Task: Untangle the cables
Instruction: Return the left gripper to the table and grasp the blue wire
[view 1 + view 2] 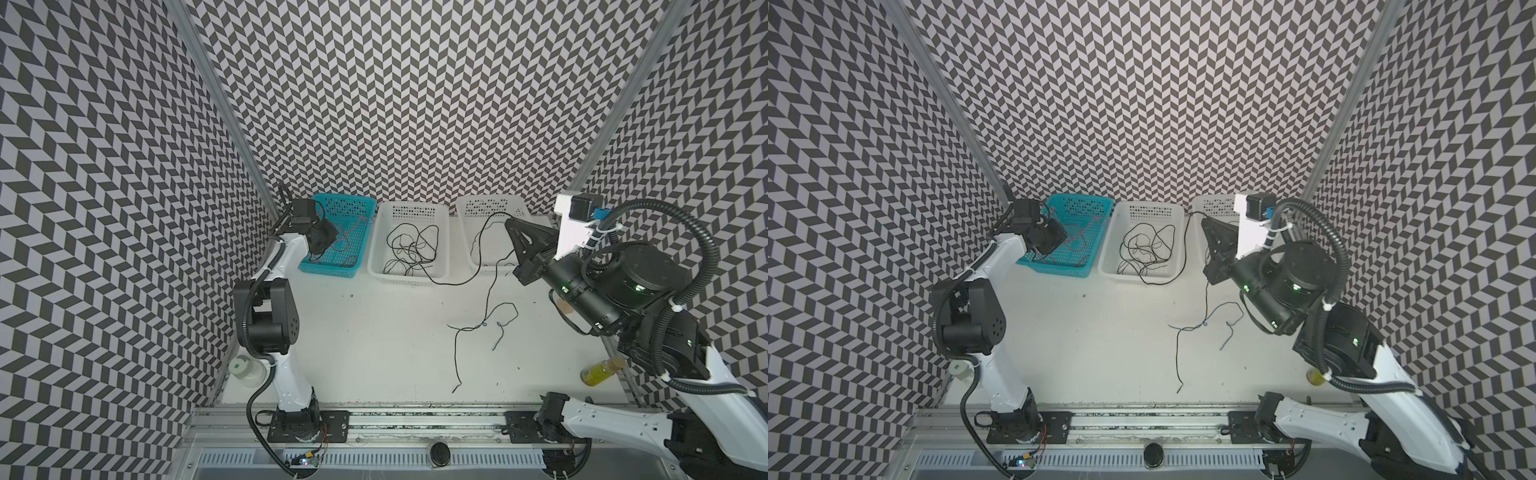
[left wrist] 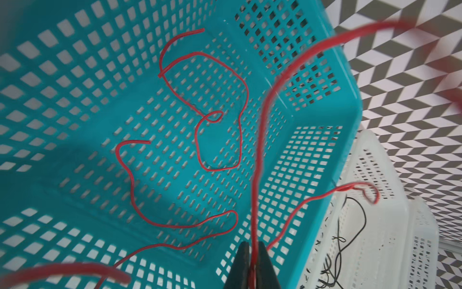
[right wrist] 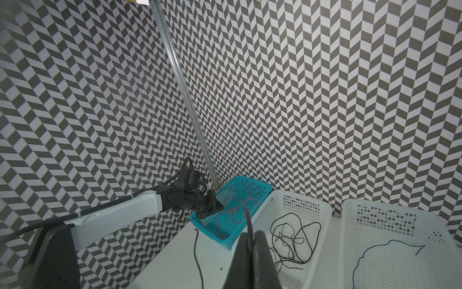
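Note:
My left gripper [image 2: 253, 244] hangs over the teal basket [image 2: 350, 112] and is shut on a red cable [image 2: 260, 140] that runs up between its jaws. More red cables [image 1: 353, 232] lie looped on the basket floor. My right gripper [image 1: 508, 222] is raised high over the table, in front of the white baskets [image 1: 486, 203], and is shut on a black cable [image 3: 247, 220]. That strand trails down to the table [image 1: 455, 357], where it crosses a blue cable [image 1: 505, 328]. Tangled black cables [image 1: 411, 249] fill the middle white basket [image 1: 409, 276]. One blue cable [image 3: 390, 247] lies in the right basket.
The three baskets stand in a row against the chevron back wall. A yellow bottle [image 1: 598, 372] lies at the table's right edge and a white jar [image 1: 245, 370] at its left. A metal rail [image 1: 415, 415] with both arm bases runs along the front.

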`<state>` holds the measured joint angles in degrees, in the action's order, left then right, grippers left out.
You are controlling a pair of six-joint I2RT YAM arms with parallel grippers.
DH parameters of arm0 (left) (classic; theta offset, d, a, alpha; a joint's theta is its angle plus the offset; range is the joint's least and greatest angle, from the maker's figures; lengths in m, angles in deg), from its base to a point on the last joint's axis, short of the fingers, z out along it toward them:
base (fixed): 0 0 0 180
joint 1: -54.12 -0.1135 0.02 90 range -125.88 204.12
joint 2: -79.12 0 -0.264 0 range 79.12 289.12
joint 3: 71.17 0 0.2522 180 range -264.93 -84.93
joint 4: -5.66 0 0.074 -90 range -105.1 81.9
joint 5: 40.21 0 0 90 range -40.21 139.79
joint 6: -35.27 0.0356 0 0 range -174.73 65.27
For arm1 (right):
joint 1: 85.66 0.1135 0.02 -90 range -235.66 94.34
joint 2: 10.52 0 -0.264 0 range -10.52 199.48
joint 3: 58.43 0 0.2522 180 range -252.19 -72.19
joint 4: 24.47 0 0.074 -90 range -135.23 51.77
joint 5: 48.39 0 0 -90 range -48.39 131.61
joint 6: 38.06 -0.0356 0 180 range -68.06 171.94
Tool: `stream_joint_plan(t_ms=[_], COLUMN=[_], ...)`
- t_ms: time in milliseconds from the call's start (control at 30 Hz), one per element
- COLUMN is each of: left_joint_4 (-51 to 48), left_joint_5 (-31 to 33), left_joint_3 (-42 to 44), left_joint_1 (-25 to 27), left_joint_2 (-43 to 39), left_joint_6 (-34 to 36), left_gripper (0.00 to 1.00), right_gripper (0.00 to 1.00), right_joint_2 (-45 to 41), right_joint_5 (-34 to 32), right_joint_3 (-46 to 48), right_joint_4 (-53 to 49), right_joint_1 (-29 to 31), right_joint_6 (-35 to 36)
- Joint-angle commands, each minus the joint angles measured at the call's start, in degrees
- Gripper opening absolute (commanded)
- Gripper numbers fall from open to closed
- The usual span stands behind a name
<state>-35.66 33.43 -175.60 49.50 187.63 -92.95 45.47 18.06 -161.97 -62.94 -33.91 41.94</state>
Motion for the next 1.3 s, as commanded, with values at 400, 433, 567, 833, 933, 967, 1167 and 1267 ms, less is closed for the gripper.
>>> stream_joint_plan(t_ms=[400,433,567,833,933,967,1167,1267], left_joint_4=[0.77,0.24,0.20,5.87,14.38,17.42,25.12,32.43], left_joint_5=[8.19,8.12,7.46,3.47,-0.05,-2.32,-5.61,-8.57], left_joint_3=[2.90,2.39,1.68,7.61,16.74,19.91,36.34,45.70], left_joint_1=[-2.48,-2.65,-3.01,1.63,5.17,6.70,20.18,24.68], left_joint_2=[-5.50,-5.44,-6.80,-17.93,-26.42,-29.05,-42.64,-49.50], left_joint_6=[-4.56,-4.63,-4.50,-3.02,-3.17,-2.84,2.77,1.25], left_gripper=[0.16,0.16,0.22,0.49,0.59,0.60,0.63,0.64], right_gripper=[0.00,0.00,0.00,0.00,0.00,0.00,0.00,0.00], right_joint_2=[0.22,0.30,0.61,2.31,3.30,3.72,5.11,5.66], right_joint_5=[2.36,2.45,2.63,3.15,2.41,2.00,2.03,1.50], right_joint_3=[0.70,0.67,0.44,-0.79,-2.64,-3.33,-6.69,-7.69], right_joint_4=[1.19,1.18,0.77,0.58,0.32,0.08,-0.81,-0.83], right_joint_1=[-0.10,-0.15,-0.11,-0.11,-0.14,-0.14,-0.07,-0.11], right_joint_6=[-2.44,-2.50,-2.58,-2.17,-1.15,-0.73,0.33,0.94])
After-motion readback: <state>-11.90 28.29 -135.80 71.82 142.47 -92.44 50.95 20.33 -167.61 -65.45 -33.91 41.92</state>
